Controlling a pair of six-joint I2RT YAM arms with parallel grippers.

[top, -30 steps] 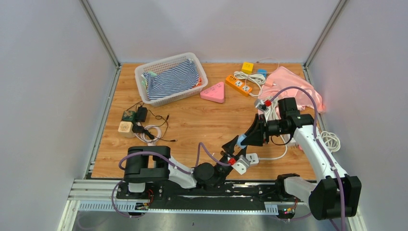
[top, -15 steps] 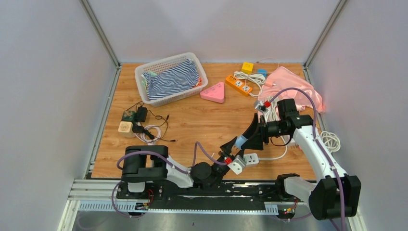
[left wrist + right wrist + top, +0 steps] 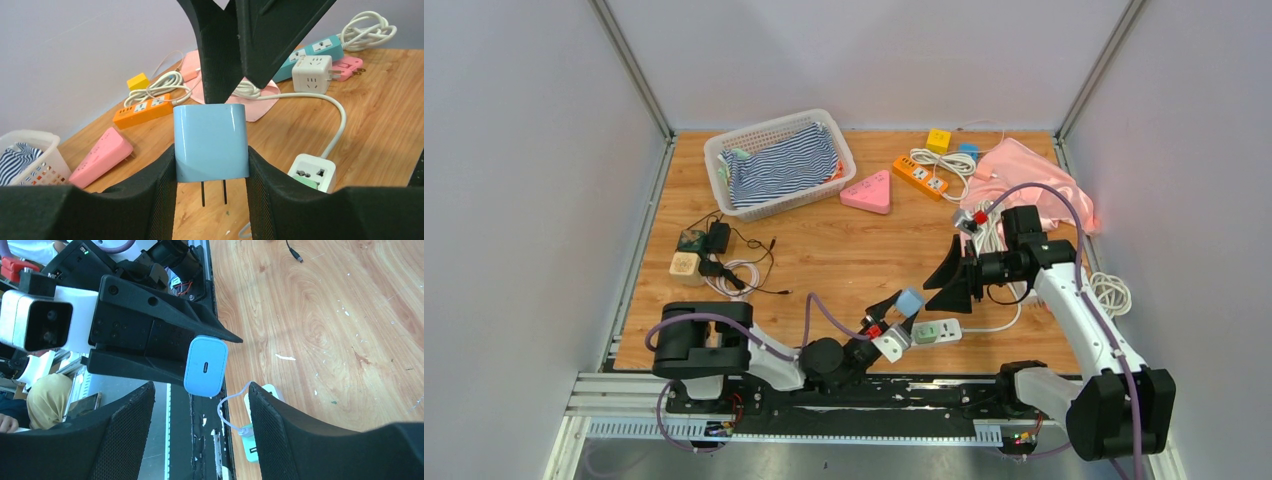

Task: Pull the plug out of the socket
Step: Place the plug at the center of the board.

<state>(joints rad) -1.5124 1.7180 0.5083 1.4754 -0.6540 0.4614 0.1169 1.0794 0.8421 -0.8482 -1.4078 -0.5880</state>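
Observation:
My left gripper [image 3: 902,305] is shut on the light-blue plug [image 3: 210,142], gripping its two sides. The plug's two bare prongs hang free above the wood. The white socket [image 3: 937,331] with a green end lies flat on the table just right of the plug [image 3: 911,301], apart from it, and its white cable runs off to the right. In the left wrist view the socket [image 3: 312,172] sits low on the right. My right gripper [image 3: 946,275] hangs open just beyond the plug, touching nothing. From the right wrist, the plug [image 3: 206,366] shows past the spread fingers [image 3: 127,432].
At the back stand a white basket [image 3: 724,150] with a striped cloth, a pink triangular socket [image 3: 868,191], an orange power strip [image 3: 920,177], a yellow cube [image 3: 939,139] and a pink cloth [image 3: 1024,175]. White cables [image 3: 1109,292] lie at the right; small adapters and black cords [image 3: 709,255] lie at the left.
My right gripper has opened, letting go of the plug. My left arm has pulled the plug left, towards the near edge, and the socket now lies apart.

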